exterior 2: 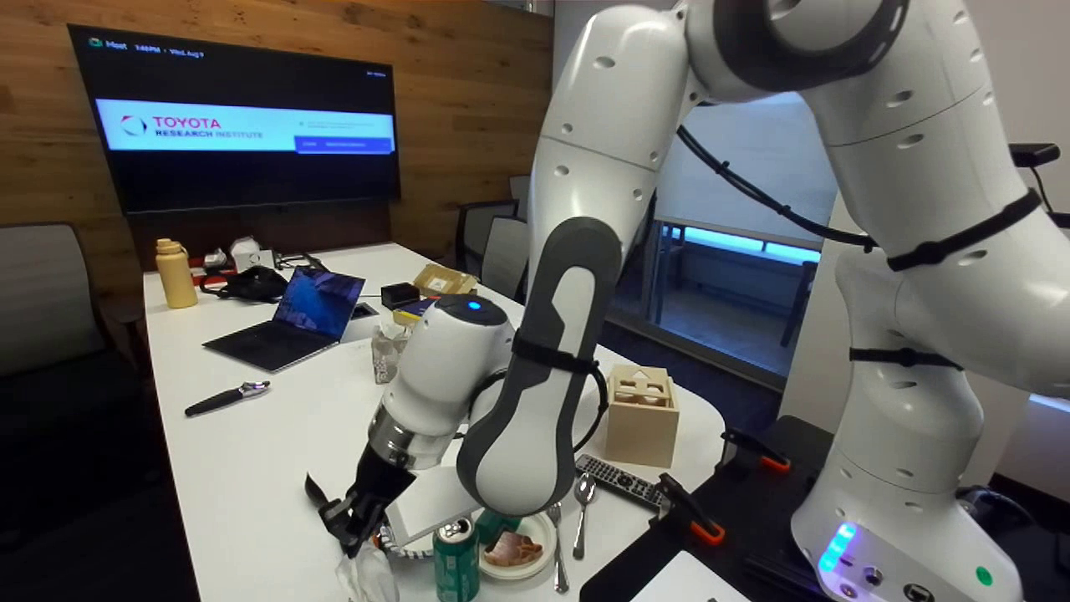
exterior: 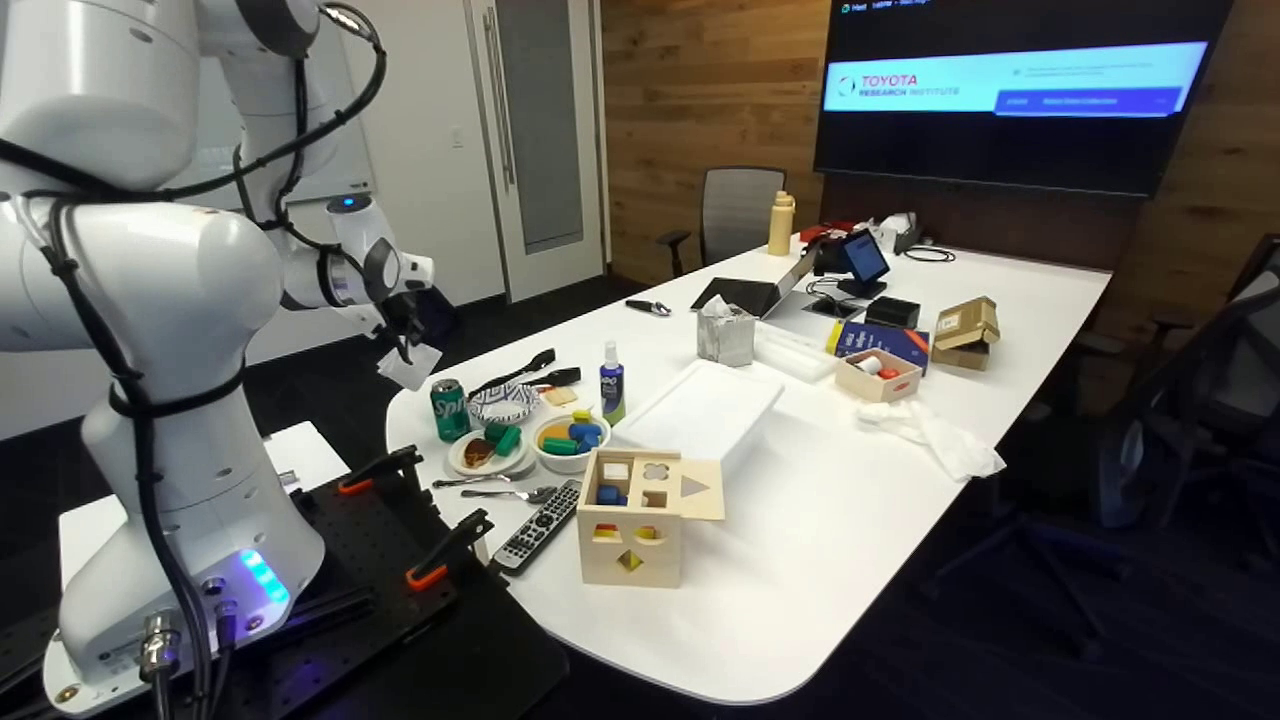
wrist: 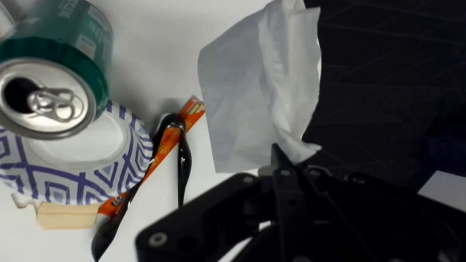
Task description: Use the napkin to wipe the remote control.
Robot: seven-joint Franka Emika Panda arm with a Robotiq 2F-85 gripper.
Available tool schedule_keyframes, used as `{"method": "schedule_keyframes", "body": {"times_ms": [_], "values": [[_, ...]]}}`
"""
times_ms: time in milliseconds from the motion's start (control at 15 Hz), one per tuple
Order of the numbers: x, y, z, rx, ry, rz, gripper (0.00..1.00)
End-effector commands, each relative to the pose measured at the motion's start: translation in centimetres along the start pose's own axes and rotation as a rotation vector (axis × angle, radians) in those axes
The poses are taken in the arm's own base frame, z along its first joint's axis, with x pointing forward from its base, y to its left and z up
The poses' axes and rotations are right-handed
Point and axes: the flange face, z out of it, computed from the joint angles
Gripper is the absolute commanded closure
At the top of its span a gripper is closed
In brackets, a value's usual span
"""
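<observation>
My gripper [wrist: 279, 151] is shut on a white napkin [wrist: 240, 94]. The napkin hangs from the fingertips over the table's edge in the wrist view. In both exterior views the gripper [exterior: 405, 348] [exterior 2: 351, 543] is raised at the table's edge, with the napkin [exterior: 410, 368] [exterior 2: 368, 577] hanging below it, near the green can. The grey remote control [exterior: 540, 527] lies on the table between the wooden shape box and the cutlery, well apart from the gripper. It also shows in an exterior view [exterior 2: 623, 482] beyond the arm. The remote is out of the wrist view.
A green can [exterior: 450, 410] and a patterned bowl [wrist: 76, 178] stand near the gripper. A plate [exterior: 460, 468], black utensils [wrist: 184, 160], a spray bottle [exterior: 612, 385] and a wooden shape box [exterior: 630, 540] are nearby. Black clamps [exterior: 450, 550] rise at the robot's side of the table.
</observation>
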Motion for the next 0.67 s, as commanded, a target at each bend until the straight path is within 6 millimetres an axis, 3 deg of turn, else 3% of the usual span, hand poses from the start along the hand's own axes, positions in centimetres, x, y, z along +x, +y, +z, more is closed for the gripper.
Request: {"method": "schedule_keyframes", "body": {"times_ms": [0, 133, 333, 600], "values": [[1.7, 2.2, 5.2, -0.030, -0.042, -0.006, 0.74], [2.5, 3.7, 7.1, -0.055, -0.042, -0.009, 0.66], [3.2, 5.0, 8.9, -0.079, -0.041, 0.000, 0.42], [3.4, 5.1, 9.0, -0.085, -0.053, 0.004, 0.14]]}}
